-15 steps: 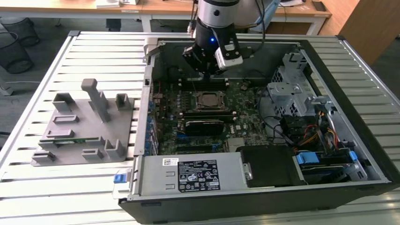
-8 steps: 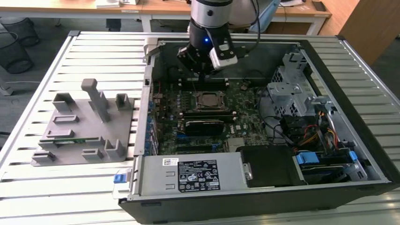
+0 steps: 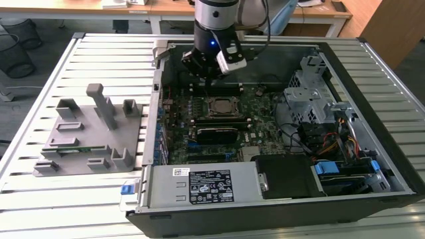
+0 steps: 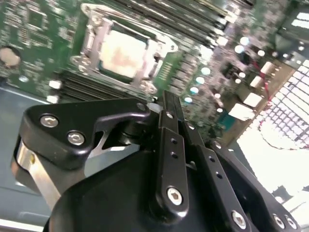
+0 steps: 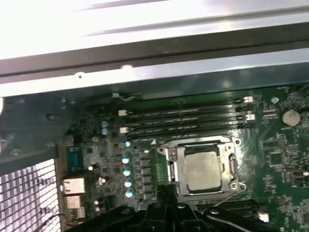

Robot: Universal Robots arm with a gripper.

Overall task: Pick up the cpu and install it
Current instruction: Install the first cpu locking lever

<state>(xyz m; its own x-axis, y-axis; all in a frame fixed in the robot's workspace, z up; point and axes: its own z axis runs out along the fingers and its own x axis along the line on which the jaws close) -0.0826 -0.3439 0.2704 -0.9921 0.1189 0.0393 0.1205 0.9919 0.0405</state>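
End effector (image 3: 207, 74) above socketed cpu (image 3: 220, 106)

A lab or workshop for robot work: an open computer case (image 3: 279, 124) lies on a slatted metal desk (image 3: 66, 199) beside a grey fixture (image 3: 89, 132), with wooden office desks (image 3: 166, 10) and wire waste baskets (image 3: 17, 45) at the far side.

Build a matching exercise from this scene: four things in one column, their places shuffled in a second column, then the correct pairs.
Things
1. cpu
2. gripper
3. grey fixture
4. green memory stick

Places
A. on the slatted table, at the exterior view's left of the computer case
B. lying on the grey fixture
C. seated in the motherboard socket
D. above the motherboard, beside the socket

Pairs: 1-C, 2-D, 3-A, 4-B
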